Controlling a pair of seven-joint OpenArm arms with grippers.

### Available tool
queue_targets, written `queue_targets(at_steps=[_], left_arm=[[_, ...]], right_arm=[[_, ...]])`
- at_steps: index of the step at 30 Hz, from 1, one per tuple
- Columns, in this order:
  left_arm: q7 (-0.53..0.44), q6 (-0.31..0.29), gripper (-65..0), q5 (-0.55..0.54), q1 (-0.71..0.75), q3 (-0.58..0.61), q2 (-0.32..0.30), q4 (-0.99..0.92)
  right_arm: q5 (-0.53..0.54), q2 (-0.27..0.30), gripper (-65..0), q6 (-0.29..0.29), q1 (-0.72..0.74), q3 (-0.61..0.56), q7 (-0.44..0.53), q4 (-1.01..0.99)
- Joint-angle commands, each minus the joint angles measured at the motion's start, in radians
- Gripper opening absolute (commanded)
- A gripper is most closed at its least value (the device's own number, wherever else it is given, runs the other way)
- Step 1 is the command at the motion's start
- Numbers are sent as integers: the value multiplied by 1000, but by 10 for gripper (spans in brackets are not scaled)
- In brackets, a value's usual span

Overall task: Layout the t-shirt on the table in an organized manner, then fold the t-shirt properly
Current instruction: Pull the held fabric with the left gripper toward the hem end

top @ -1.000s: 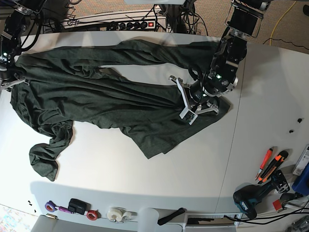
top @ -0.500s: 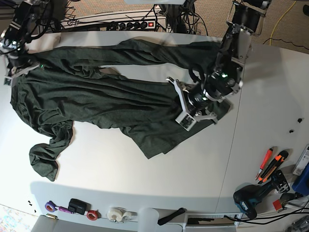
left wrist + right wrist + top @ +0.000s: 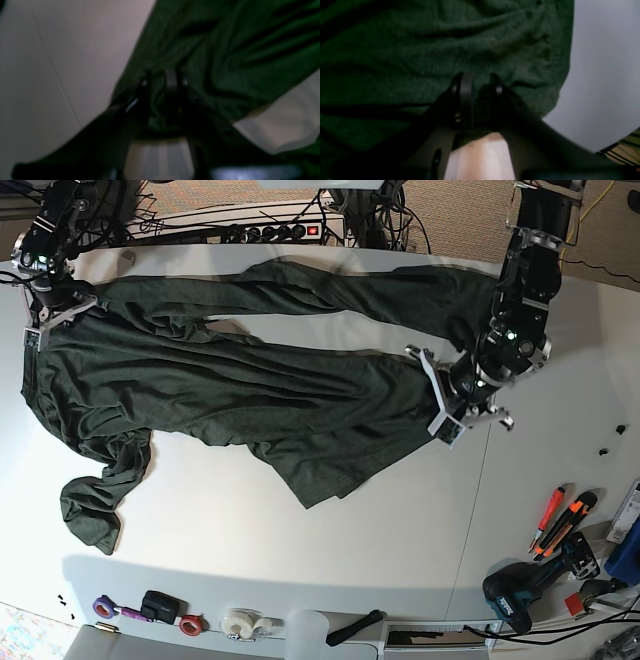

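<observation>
both arms' jaws hover empty above t-shirt (image 3: 230,395) lying across table (image 3: 300,550).

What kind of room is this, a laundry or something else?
Likely a robotics lab or workshop rather than a laundry: a power strip with tangled cables, a cordless drill and tape rolls edge the white table.
</observation>
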Motion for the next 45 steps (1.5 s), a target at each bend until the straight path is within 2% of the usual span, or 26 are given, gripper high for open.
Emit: queue_targets(at_steps=[1,7,10,14,20,29,33,37,38,40,42,45], left_arm=[[-25,4,-566,-11,-6,-4,-10,-2],[-31,3,-567,-10,-8,-4,-10,-85],[23,3,-603,-11,-5,-4,-11,-88],[153,3,-644,-34,-2,-4,-11,-88],[192,-5,-650,-118,38,-4,-16,-78],[254,-31,-650,-212,124,-4,-15,16],[251,-31,-650,-210,138,-4,-15,50],[200,-31,-650,-206,130,-4,-16,66],[185,-31,-631,-206,127,-4,-15,69],[174,-31,-573,-206,117,-4,-15,76],[167,-32,-544,-206,109,-4,-15,84],[167,-50,-544,-206,100,-4,-15,84]], right_arm=[[-3,18,-545,2,3,8,14,4],[-3,31,-546,2,3,8,16,-121],[-3,64,-546,2,3,8,19,-180],[-6,123,-546,-3,3,8,19,-211],[-5,183,-545,-11,5,8,17,-211],[-6,187,-545,-11,6,8,18,-211],[-6,187,-545,-11,8,8,18,-211],[-6,189,-542,-13,14,8,23,-209],[-6,190,-533,-14,19,9,22,-209],[-5,196,-468,-14,32,11,14,-209],[-4,206,-415,-14,51,14,15,-207],[-1,212,-413,-14,83,32,14,-180]])
